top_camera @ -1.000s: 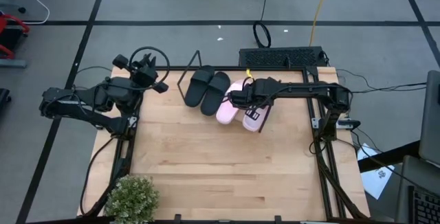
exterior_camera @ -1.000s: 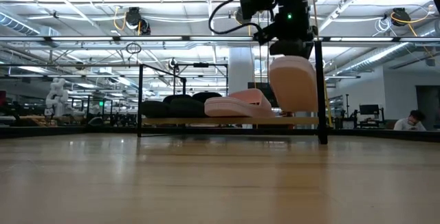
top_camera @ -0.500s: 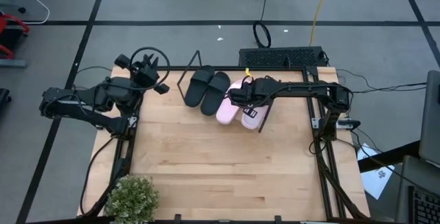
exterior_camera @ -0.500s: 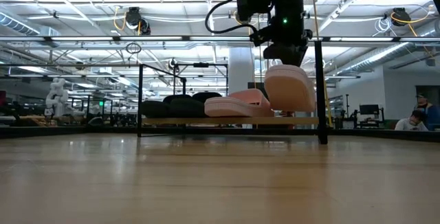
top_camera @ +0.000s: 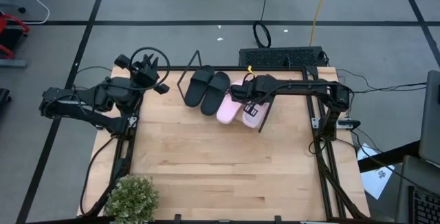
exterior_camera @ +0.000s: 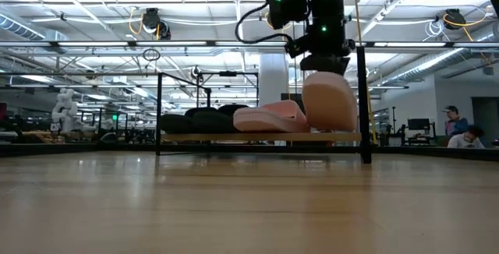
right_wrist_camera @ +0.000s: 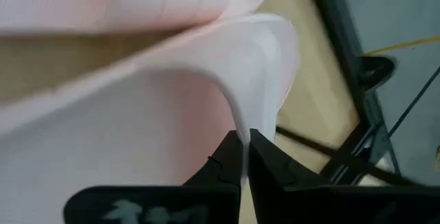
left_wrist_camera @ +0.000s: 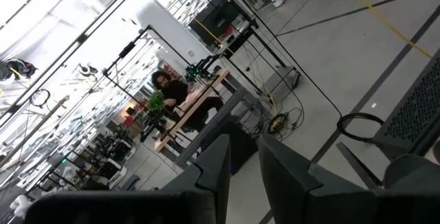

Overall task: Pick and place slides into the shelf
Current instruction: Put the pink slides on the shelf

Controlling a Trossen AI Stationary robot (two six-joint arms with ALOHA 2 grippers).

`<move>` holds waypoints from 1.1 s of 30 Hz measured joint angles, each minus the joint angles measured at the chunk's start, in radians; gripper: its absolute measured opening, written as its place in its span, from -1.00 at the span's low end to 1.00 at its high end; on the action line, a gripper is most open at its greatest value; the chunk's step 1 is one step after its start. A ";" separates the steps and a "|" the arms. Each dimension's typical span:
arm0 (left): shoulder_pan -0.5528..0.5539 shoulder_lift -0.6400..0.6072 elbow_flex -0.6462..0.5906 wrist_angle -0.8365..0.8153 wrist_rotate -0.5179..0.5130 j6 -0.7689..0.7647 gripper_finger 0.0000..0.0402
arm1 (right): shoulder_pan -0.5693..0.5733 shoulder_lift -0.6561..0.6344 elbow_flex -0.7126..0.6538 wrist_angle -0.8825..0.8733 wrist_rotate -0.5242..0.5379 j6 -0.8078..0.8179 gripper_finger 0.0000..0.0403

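Observation:
The shelf (exterior_camera: 195,137) stands at the table's far edge. On it lie two black slides (top_camera: 201,85), (top_camera: 216,92) and a pink slide (top_camera: 227,107), seen in the low view as a pink slide (exterior_camera: 269,119) flat on the board. My right gripper (top_camera: 249,93) is shut on the second pink slide (exterior_camera: 331,102), which hangs at the board's right end beside the first. My left gripper (top_camera: 155,73) waits at the table's far left corner, pointing level off the table, its fingers (left_wrist_camera: 220,172) a little apart with nothing between them. My right gripper pinches the edge of the pink slide's strap (right_wrist_camera: 242,124) between its two fingertips (right_wrist_camera: 228,157). The fingers slant down onto it from the table's right. The slide hangs steeply tilted below the gripper, sole toward the near edge; its lower end (exterior_camera: 331,129) is level with the shelf board, touching or not I cannot tell.
The shelf's black right post (exterior_camera: 363,98) stands close beside the hanging slide. A potted plant (top_camera: 130,196) sits at the near left corner. A black perforated panel lies beyond the far edge. People (exterior_camera: 460,129) show in the room behind.
My right gripper has sunk a little and gone slightly toward the far edge with the pink slide, staying shut. The slide now hangs lower, its lower end down at the shelf board, closer beside the other pink slide.

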 joint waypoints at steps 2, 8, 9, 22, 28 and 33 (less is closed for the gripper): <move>0.000 0.000 0.000 0.000 0.000 0.000 -0.57 | 0.000 0.000 -0.021 0.002 -0.014 0.004 -1.00; 0.000 0.000 0.000 0.000 0.000 0.000 -0.57 | 0.000 0.001 -0.051 0.030 -0.023 0.023 -1.00; 0.000 0.000 0.000 0.000 0.000 0.000 -0.57 | 0.000 0.001 -0.051 0.033 -0.028 0.023 -1.00; 0.000 0.000 0.000 0.000 0.000 0.000 -0.57 | 0.000 0.002 -0.052 0.039 -0.032 0.005 -1.00; 0.000 0.000 0.000 0.000 0.001 0.001 -0.57 | 0.000 0.002 -0.052 0.042 -0.012 0.003 -1.00; 0.000 0.000 0.000 0.000 0.001 0.001 -0.57 | 0.000 0.002 -0.052 0.056 -0.009 -0.001 -1.00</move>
